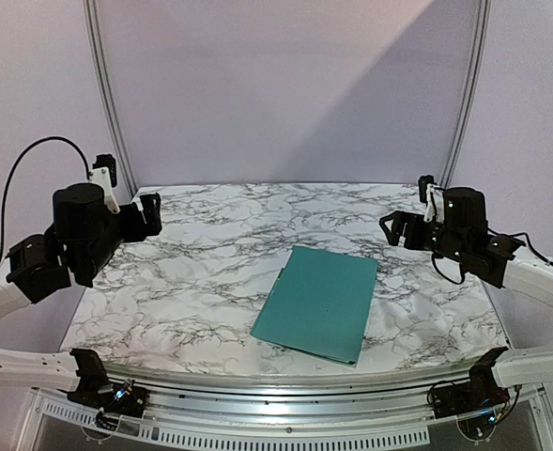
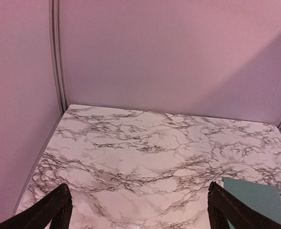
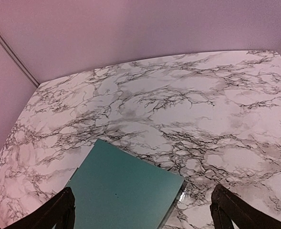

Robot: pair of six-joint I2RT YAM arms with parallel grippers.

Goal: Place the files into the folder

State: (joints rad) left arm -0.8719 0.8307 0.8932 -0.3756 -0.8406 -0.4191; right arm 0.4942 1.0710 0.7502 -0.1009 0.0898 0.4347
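Marble-patterned tabletop (image 1: 210,272) — thin teal-green rectangular folder (image 1: 318,303) lies shut and flat, lower centre-right; no loose sheets visible, likely inside. Left gripper (image 1: 150,214), right gripper (image 1: 393,230): fingers apart, empty, at frame edges — best parked clear of it.

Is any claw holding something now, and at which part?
Nothing is held. The left claw and the right claw are open, away from the folder.
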